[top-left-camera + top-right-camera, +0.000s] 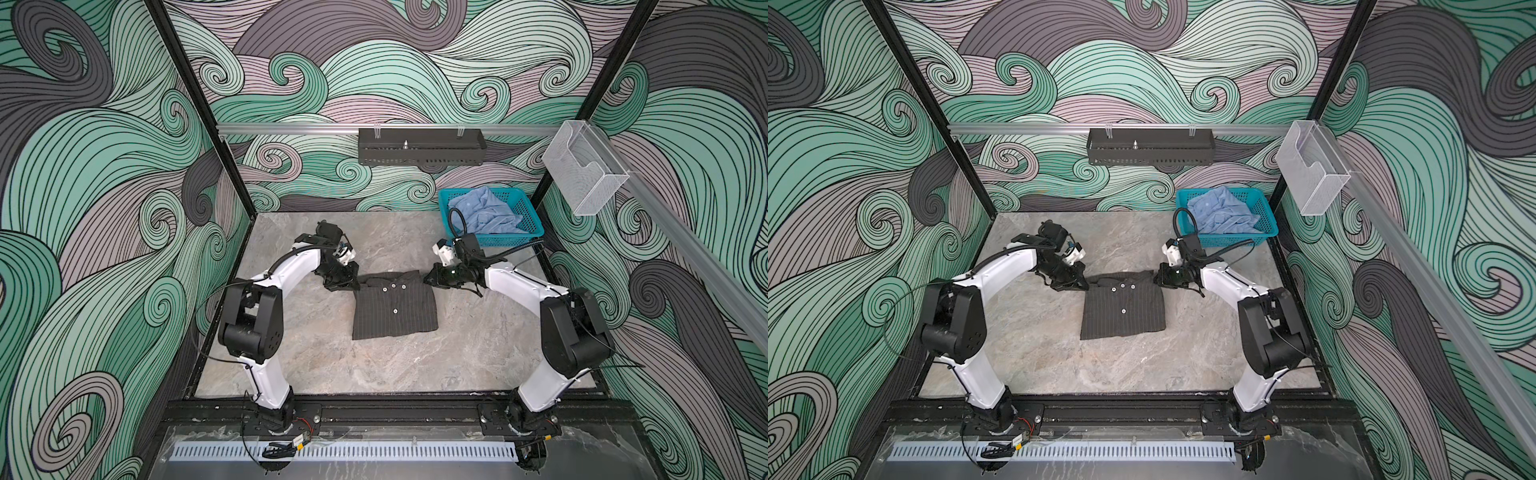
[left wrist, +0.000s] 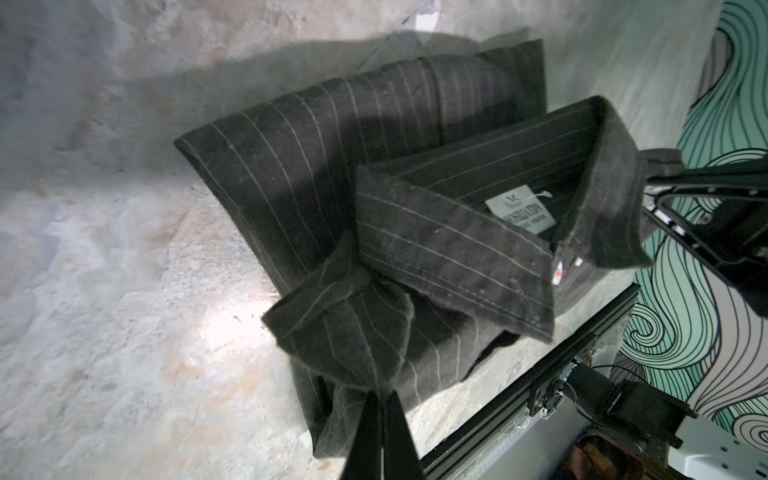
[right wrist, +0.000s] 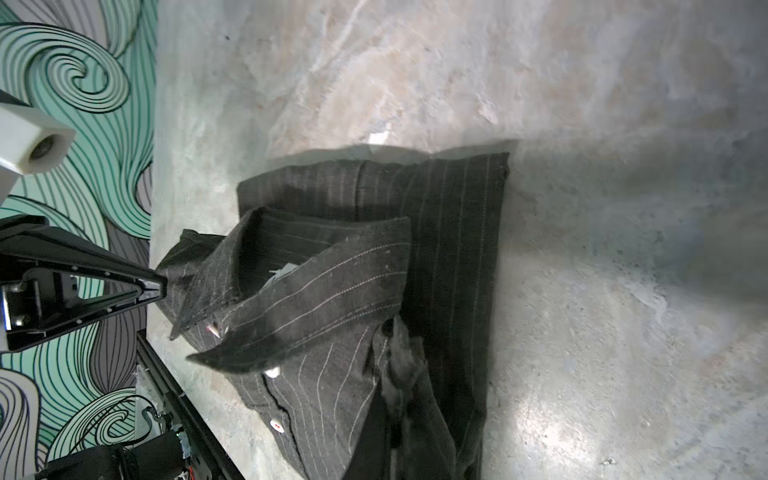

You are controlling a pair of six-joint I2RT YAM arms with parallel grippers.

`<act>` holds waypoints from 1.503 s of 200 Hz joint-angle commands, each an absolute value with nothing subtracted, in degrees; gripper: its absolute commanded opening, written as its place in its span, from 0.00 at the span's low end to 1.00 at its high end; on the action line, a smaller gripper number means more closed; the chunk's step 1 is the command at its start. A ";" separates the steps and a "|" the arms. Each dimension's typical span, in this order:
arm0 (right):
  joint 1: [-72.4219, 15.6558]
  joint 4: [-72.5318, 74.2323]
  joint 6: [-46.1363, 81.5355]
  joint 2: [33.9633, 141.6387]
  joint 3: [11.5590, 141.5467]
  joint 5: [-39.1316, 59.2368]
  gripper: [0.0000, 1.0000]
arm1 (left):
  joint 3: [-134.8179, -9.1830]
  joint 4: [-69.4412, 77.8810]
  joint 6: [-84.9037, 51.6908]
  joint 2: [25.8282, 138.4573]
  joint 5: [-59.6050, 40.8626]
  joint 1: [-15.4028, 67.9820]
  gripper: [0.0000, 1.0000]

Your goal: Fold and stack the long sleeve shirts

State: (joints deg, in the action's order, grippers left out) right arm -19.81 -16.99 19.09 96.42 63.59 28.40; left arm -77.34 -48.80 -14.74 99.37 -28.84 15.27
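Counter (image 1: 291, 353), centre: the charcoal pinstripe shirt (image 1: 392, 309) lies folded, collar toward the far wall, placket axis running far-to-near. The light blue shirt (image 1: 484, 208) sits crumpled in the basket (image 1: 528, 232). The left end effector (image 1: 353, 284) and right end effector (image 1: 428, 279) each pinch a collar-end corner. Probable step: final fold. Raise both corners evenly, toward the hem.

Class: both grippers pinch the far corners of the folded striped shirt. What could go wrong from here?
The left gripper and right gripper each pinch only a small bunch of the striped shirt; lifting may let the fold sag open.
Uneven pulling could skew the collar.
The basket with the crumpled blue shirt sits just behind the right arm, which might bump it.
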 commanded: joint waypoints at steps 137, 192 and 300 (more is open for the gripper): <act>-21.58 -24.26 19.16 109.42 74.85 21.56 0.45 | -76.25 -45.57 -21.67 101.85 -14.33 13.25 0.60; -21.71 -25.34 19.16 109.60 77.45 23.42 0.55 | -81.05 -46.82 -22.85 107.82 -24.23 12.32 0.67; -21.63 -23.58 21.58 116.97 80.48 29.17 0.50 | -78.30 -48.42 -24.61 106.55 -29.47 9.10 0.71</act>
